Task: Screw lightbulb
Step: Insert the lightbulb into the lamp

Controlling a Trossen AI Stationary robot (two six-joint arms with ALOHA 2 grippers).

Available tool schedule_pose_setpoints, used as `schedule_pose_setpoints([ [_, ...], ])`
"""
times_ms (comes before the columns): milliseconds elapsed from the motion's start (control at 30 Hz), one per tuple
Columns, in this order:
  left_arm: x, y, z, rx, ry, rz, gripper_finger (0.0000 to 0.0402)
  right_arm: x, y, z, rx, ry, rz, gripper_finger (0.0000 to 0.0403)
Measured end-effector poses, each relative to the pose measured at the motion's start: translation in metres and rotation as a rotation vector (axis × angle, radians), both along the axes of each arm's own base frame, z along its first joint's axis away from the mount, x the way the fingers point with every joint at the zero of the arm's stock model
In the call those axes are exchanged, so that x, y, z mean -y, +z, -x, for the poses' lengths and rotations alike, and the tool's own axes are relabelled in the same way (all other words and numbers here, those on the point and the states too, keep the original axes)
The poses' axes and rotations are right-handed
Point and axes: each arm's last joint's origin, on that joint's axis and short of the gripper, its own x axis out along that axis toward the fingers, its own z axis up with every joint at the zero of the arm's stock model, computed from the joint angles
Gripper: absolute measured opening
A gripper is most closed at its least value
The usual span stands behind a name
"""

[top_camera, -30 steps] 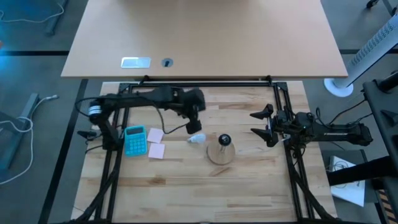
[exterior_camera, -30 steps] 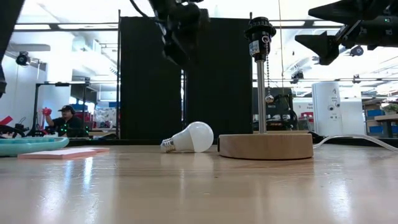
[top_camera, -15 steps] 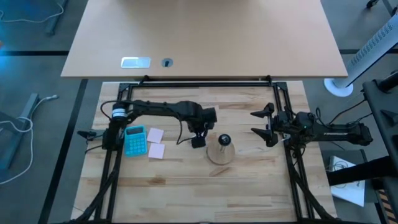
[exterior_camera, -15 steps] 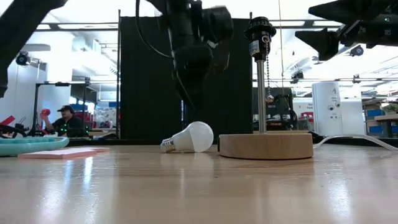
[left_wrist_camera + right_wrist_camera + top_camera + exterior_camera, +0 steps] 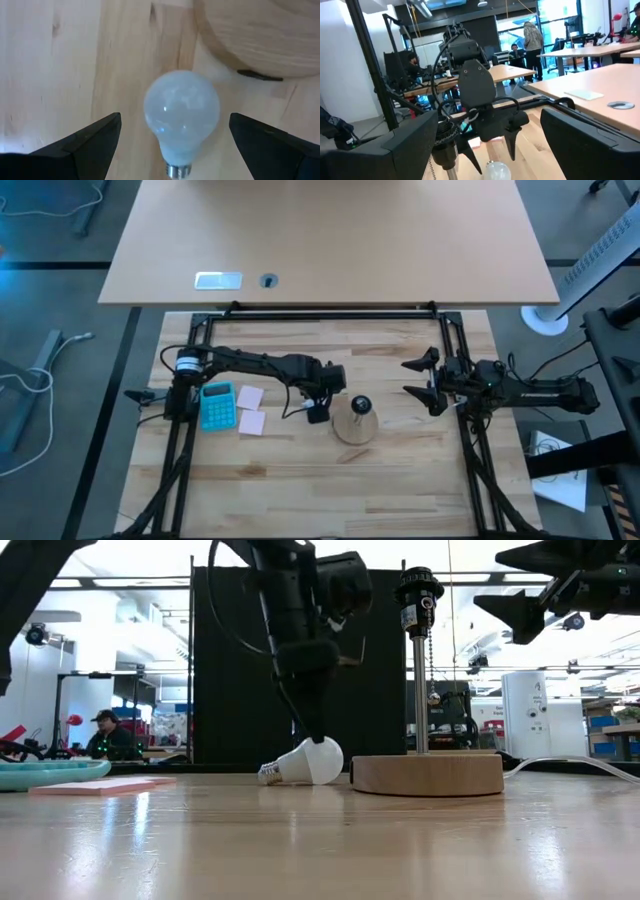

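The white lightbulb (image 5: 305, 762) lies on its side on the wooden table, left of the lamp's round wooden base (image 5: 427, 774). A post on that base carries the black socket (image 5: 417, 588). My left gripper (image 5: 175, 116) points down over the lightbulb (image 5: 181, 107), open, one finger on either side of the glass with a gap to each. In the high view my left gripper (image 5: 316, 412) hides the bulb. My right gripper (image 5: 412, 377) waits open above the table's right side.
A teal calculator (image 5: 217, 405) and pink sticky notes (image 5: 250, 408) lie left of the bulb. The lamp base (image 5: 355, 427) stands close on the bulb's right. A person (image 5: 105, 735) sits in the room beyond the table.
My left gripper has come down and toward the table's near edge until its open fingers straddle the lightbulb. It now covers the bulb in the high view. The bulb has stayed where it lay.
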Motion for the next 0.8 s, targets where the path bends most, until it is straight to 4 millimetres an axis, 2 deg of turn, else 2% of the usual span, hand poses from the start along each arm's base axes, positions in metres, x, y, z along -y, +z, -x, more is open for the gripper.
schedule_pose_setpoints([
  [300, -0.001, -0.028, 0.007, 0.007, 0.037, 0.006, 0.0362, 0.000, 0.000, 0.000, 0.003, 0.006, -0.033, 0.0348],
  [533, -0.001, -0.037, 0.009, 0.033, 0.043, 0.006, 0.0362, 0.000, 0.000, 0.000, 0.004, 0.006, -0.034, 0.0348],
  [800, -0.001, -0.044, 0.010, 0.059, 0.132, 0.034, 0.0362, 0.000, 0.000, 0.000, 0.004, 0.006, -0.034, 0.0348],
])
